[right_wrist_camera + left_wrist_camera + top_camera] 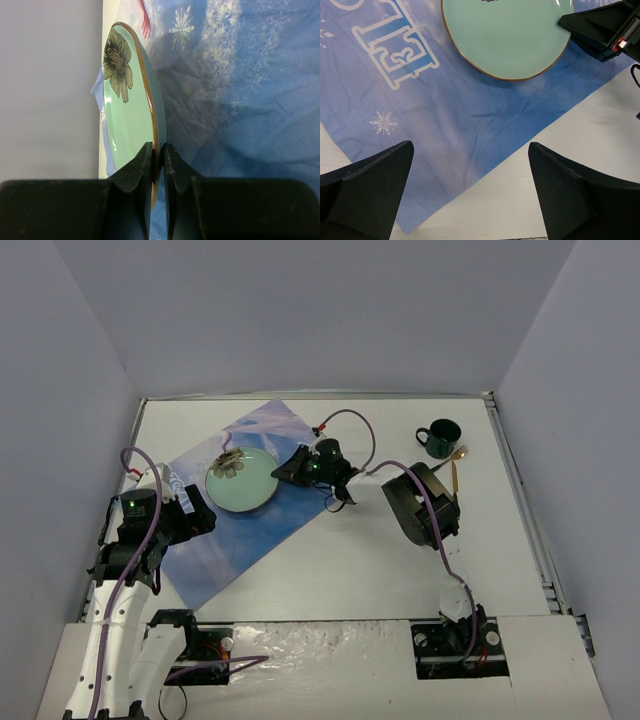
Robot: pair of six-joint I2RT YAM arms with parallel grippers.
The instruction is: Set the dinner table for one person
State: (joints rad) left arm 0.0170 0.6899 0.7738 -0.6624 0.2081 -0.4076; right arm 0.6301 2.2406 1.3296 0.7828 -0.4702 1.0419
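1. White walls box in the dinner table (400, 570), which spans your whole workspace; one blue snowflake placemat (240, 540) lies askew on its left half.
2. Your right gripper (158, 150) is pinched tight on the rim of the one green flowered plate (125, 115), over the placemat's far end.
3. Your left gripper (471, 147) stands wide apart, holding nothing, above the placemat's near edge.
4. One dark mug (440, 438) sits far right, with two gold utensils (456, 472) just beside it.
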